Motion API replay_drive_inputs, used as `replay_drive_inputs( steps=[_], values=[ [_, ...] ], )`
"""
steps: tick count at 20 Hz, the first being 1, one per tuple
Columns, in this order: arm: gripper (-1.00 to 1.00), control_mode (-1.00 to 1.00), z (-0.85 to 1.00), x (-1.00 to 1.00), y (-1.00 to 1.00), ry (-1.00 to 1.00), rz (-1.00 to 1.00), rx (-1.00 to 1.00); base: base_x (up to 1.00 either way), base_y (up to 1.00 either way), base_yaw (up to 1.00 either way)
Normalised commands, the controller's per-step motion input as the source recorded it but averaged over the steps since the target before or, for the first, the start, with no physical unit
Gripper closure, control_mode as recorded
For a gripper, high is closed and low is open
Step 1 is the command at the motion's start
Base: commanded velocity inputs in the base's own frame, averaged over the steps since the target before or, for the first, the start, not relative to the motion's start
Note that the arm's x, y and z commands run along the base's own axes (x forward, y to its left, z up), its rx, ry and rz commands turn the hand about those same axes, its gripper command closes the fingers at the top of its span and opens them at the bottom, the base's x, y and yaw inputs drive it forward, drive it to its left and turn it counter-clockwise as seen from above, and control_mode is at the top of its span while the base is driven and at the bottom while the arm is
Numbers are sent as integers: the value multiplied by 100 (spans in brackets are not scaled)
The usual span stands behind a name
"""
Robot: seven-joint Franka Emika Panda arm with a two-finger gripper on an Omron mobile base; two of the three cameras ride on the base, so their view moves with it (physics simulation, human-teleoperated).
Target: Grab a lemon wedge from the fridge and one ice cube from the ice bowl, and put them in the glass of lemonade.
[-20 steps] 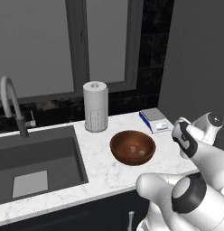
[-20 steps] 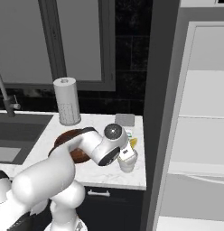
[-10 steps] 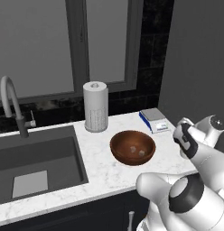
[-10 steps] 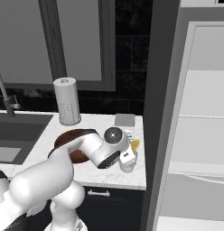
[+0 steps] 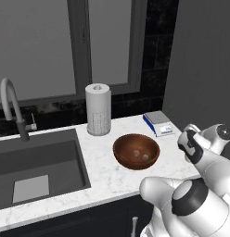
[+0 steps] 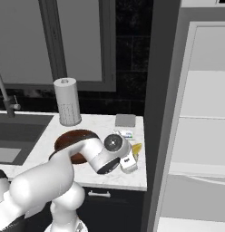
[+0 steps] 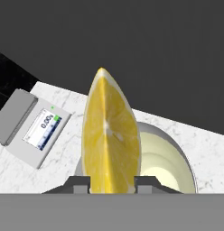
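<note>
My gripper (image 7: 111,182) is shut on the lemon wedge (image 7: 111,140), a bright yellow piece standing upright between the fingertips. Right behind and below the wedge sits the glass of lemonade (image 7: 165,158), its rim and pale yellow-green liquid showing on the marble counter. From the right base view the gripper (image 6: 132,156) hangs over the counter's right end with the lemon wedge (image 6: 137,148) in it. The reddish-brown ice bowl (image 5: 135,150) stands mid-counter, left of the hand, with a few pale ice cubes inside. The fridge (image 6: 205,113) stands open at the right.
A small kitchen scale (image 7: 35,126) lies on the counter at the back, beyond the glass. A white paper-towel roll (image 5: 98,109) stands behind the bowl. The sunken grey sink (image 5: 33,162) and its faucet (image 5: 12,106) lie to the left.
The hand has eased slightly down and to the right with the lemon wedge still held. The bowl and the other things have not moved.
</note>
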Motion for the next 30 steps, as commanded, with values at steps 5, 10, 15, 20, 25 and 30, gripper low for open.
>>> replay_drive_inputs(
  steps=[5, 10, 15, 20, 25, 30],
  values=[
    [100, -100, 0, 0, 0, 0, 0, 0, 0, 0, 0],
    [-100, -100, 0, 0, 0, 0, 0, 0, 0, 0, 0],
    [-100, -100, 0, 0, 0, 0, 0, 0, 0, 0, 0],
    [-100, -100, 0, 0, 0, 0, 0, 0, 0, 0, 0],
    [-100, -100, 26, 0, 5, 0, 0, 0, 0, 0, 0],
    [-100, -100, 43, 0, 10, -4, 0, 0, 0, 0, 0]
  ],
)
